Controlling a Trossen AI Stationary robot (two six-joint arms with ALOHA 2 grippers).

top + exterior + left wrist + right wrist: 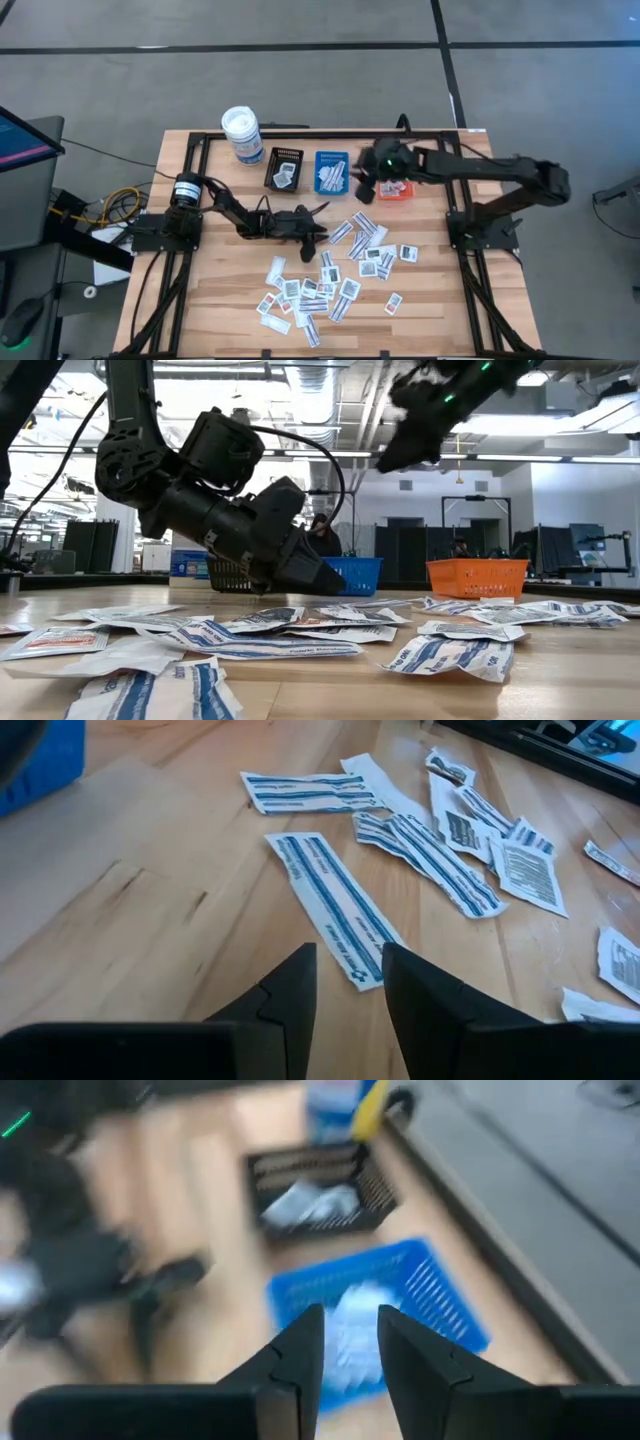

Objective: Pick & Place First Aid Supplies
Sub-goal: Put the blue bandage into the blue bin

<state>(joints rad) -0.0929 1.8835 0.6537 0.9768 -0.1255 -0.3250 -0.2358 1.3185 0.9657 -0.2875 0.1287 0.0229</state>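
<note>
The left gripper [348, 982] is low over the table with its fingers a little apart and empty. A long blue-striped packet [331, 907] lies just in front, its near end between the tips and its length running away from them at a slant. The right gripper [349, 1342], also a little apart and empty, is farther off, just beside the blue tray [440, 1295].

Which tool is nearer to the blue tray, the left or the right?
The right tool hangs just beside the blue tray; the left tool is low over the table, farther away.

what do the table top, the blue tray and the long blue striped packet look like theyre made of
Table top: wood, matte, with visible grain and plank seams.
Blue tray: probably moulded plastic, with slotted walls.
Long blue-striped packet: looks like thin printed paper, flat and slightly creased.
</note>
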